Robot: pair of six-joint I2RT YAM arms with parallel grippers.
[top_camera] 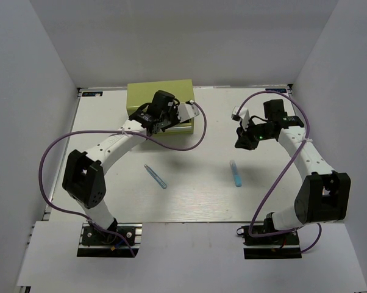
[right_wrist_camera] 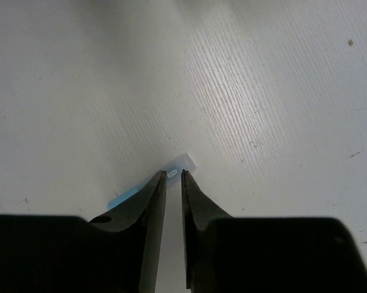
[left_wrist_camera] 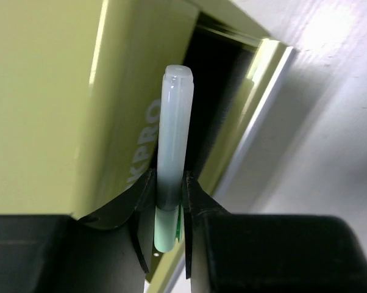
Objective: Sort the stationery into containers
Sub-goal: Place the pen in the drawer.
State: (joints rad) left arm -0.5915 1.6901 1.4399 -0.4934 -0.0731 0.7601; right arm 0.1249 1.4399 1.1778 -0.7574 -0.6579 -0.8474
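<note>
The olive-green cabinet (top_camera: 159, 94) stands at the back centre-left. In the left wrist view it (left_wrist_camera: 49, 91) fills the left side, and one drawer shows a dark open gap (left_wrist_camera: 220, 91). My left gripper (top_camera: 165, 120) is at the cabinet's front, shut on the mint green pen (left_wrist_camera: 174, 140), whose tip points at that gap. A light blue pen (top_camera: 235, 173) and a thin blue pen (top_camera: 155, 176) lie on the table. My right gripper (top_camera: 244, 137) hovers above the light blue pen (right_wrist_camera: 182, 163), with its jaws nearly together and empty. The orange-capped pen is out of view.
White walls enclose the table on the left, back and right. Purple cables loop from both arms over the table. The left arm's cable (top_camera: 195, 131) hangs just right of the cabinet's front.
</note>
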